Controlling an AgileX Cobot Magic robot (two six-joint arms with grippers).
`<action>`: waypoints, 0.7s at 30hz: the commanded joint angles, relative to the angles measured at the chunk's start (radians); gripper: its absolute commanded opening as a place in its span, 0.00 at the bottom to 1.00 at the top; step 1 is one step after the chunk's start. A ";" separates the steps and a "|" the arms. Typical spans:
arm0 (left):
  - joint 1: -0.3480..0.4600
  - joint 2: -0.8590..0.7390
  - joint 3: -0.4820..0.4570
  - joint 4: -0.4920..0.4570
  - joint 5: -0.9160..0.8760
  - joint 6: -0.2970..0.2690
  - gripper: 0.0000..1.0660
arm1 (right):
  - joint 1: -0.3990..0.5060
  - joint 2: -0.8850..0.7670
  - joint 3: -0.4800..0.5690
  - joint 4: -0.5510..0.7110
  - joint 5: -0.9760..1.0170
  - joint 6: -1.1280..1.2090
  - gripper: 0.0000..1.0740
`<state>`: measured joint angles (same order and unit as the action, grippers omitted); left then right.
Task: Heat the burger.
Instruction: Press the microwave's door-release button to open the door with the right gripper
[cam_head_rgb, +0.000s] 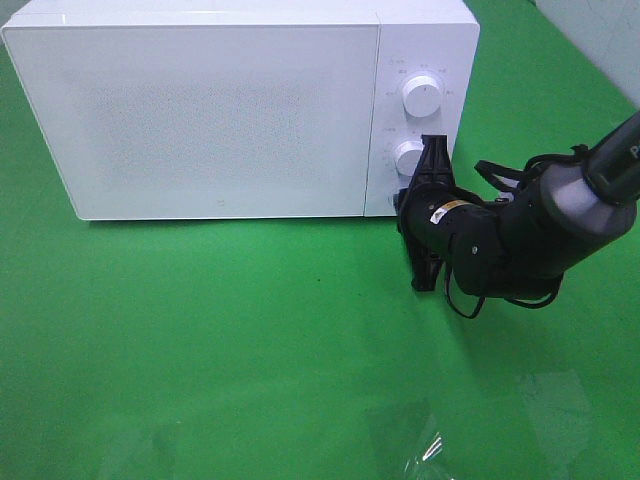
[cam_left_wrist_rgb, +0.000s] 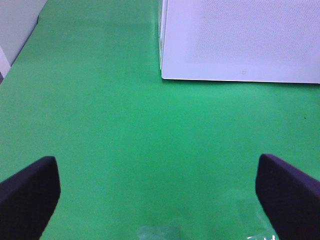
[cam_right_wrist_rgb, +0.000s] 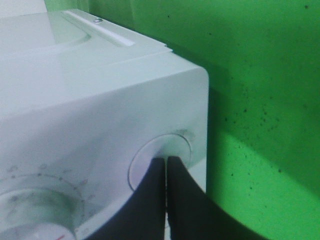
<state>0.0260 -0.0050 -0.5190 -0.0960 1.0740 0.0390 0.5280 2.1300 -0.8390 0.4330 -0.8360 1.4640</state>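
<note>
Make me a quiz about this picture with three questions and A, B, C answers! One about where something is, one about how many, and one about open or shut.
1. Where does the right hand meet the microwave?
A. on its top
B. at the round button in the panel's lower corner
C. at the door's left edge

2. How many knobs sit above that button?
A. two
B. none
C. five

3. How is the microwave's door?
A. wide open
B. taken off
C. shut

Answers:
1 B: in the right wrist view the closed fingertips sit on the round button.
2 A: the high view shows two white knobs, one above the other.
3 C: the door lies flat against the front.
</note>
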 joint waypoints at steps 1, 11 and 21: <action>0.004 -0.004 0.002 -0.005 -0.005 -0.004 0.93 | -0.002 0.014 -0.021 0.004 -0.011 0.001 0.00; 0.004 -0.004 0.002 -0.005 -0.005 -0.004 0.93 | -0.002 0.025 -0.031 0.084 -0.130 -0.053 0.00; 0.004 -0.004 0.002 -0.005 -0.005 -0.004 0.93 | -0.002 0.024 -0.031 0.020 -0.220 0.047 0.00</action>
<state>0.0260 -0.0050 -0.5190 -0.0960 1.0740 0.0390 0.5380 2.1600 -0.8470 0.4690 -0.9430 1.5030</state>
